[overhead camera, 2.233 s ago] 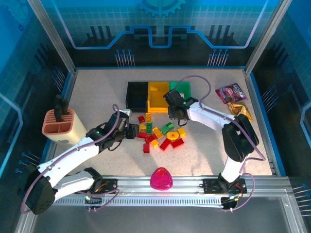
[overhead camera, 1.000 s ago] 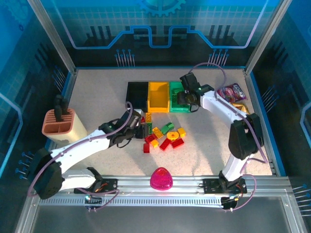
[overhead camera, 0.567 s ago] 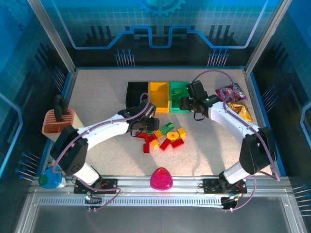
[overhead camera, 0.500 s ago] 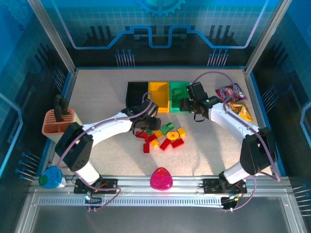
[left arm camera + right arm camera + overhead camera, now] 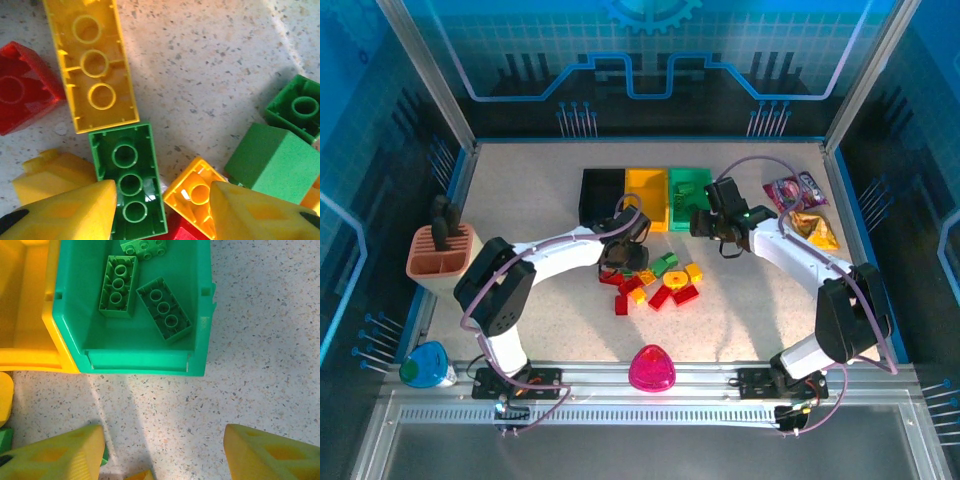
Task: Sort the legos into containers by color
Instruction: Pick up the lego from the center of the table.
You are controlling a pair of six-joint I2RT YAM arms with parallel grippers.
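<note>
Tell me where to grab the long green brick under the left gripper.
Probably pinch the long green brick across its two long walls, at the end nearest the long yellow brick, coming straight down. It lies flat, hollow side up; a small yellow brick crowds one wall at the other end.

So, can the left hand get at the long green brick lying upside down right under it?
Probably yes: the left hand hangs open over the long green brick and nothing covers it, though a small yellow brick crowds one side.
</note>
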